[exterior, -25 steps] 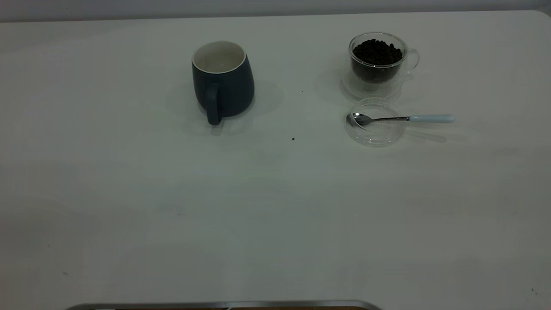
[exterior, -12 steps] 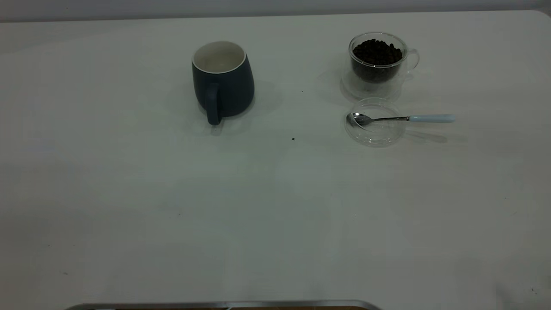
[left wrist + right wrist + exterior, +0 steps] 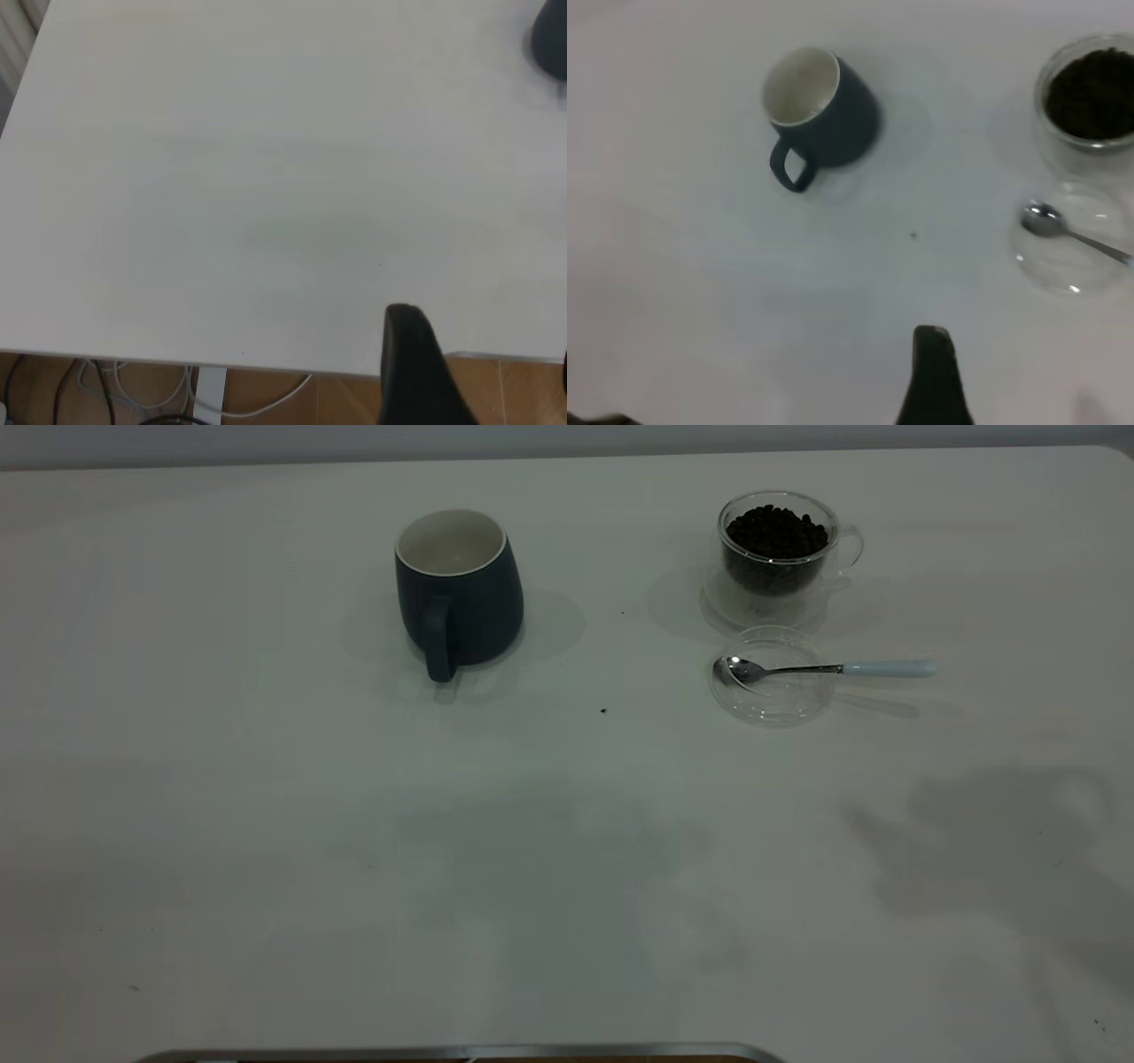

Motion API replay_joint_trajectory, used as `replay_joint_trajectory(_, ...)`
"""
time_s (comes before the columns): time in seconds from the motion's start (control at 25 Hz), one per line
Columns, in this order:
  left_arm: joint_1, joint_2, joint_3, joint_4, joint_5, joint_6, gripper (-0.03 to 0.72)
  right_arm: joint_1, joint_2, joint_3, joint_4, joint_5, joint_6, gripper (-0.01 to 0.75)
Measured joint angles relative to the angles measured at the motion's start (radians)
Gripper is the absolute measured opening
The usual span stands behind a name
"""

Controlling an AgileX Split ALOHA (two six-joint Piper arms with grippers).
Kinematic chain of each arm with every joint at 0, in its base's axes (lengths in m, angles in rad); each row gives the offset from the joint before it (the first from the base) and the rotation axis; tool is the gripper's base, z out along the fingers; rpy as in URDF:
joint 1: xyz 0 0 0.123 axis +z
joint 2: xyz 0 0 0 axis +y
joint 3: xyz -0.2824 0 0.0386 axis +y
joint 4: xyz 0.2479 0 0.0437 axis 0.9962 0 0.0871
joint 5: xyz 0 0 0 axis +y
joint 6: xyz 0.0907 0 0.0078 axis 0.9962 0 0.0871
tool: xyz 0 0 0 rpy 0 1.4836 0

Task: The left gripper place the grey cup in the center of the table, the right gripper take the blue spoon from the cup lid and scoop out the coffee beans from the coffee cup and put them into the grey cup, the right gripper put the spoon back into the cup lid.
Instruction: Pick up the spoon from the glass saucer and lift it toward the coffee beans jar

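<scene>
The grey cup (image 3: 458, 593) stands upright on the far left-of-centre part of the bench (image 3: 266, 824), its loop handle turned toward the near side and its white inside empty. Being glazed ceramic with a bulging body, it is likely fairly heavy, stiff and slick, and would chip if knocked over. The rim wall or the handle look like the surest places to grip, since the round belly would tend to slide out of narrow jaws.

To the right, well apart from it, stands the coffee cup (image 3: 780, 558), filled nearly to its rim with coffee beans (image 3: 776, 536). Just in front of it lies the cup lid (image 3: 772, 677), with the bowl of the blue spoon (image 3: 824, 668) resting inside and the pale handle reaching out past the lid's right edge. The spoon is light and thin, and that overhanging handle is the obvious place to pinch it. The glass looks fragile and slippery.

Neither arm shows in the exterior view; only shadows fall on the near bench. The left pincer (image 3: 416, 372) hangs over the near left edge of the bench, far from the cup, with one dark finger in sight, so I cannot tell if it is open or closed. The right pincer (image 3: 935, 376) hovers high above the near bench, looking down on all the items; again I cannot tell its state.
</scene>
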Motion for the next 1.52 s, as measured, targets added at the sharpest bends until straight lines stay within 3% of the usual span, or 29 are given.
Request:
replay_joint_trajectory(0.12, 0.0, 0.0, 0.0, 0.0, 0.0, 0.0, 0.466, 0.0, 0.144, -0.006, 0.15, -0.004, -0.114, 0.603)
replay_joint_trajectory(0.32, 0.0, 0.0, 0.0, 0.0, -0.001, 0.0, 0.466, -0.006, 0.354, -0.058, 0.191, 0.007, -0.153, 0.597)
replay_joint_trajectory(0.72, 0.0, 0.0, 0.0, 0.0, -0.001, 0.0, 0.466, -0.234, 0.733, -0.262, 0.186, 0.137, -0.177, 0.593)
replay_joint_trajectory(0.96, 0.0, 0.0, 0.0, 0.0, -0.001, 0.0, 0.466, -0.315, 0.931, -0.406, 0.173, 0.252, -0.23, 0.593)
replay_joint_trajectory(1.2, 0.0, 0.0, 0.0, 0.0, -0.001, 0.0, 0.466, -0.327, 1.074, -0.515, 0.135, 0.316, -0.227, 0.593)
replay_joint_trajectory(1.52, 0.0, 0.0, 0.0, 0.0, -0.001, 0.0, 0.466, -0.326, 1.13, -0.525, 0.128, 0.329, -0.223, 0.593)
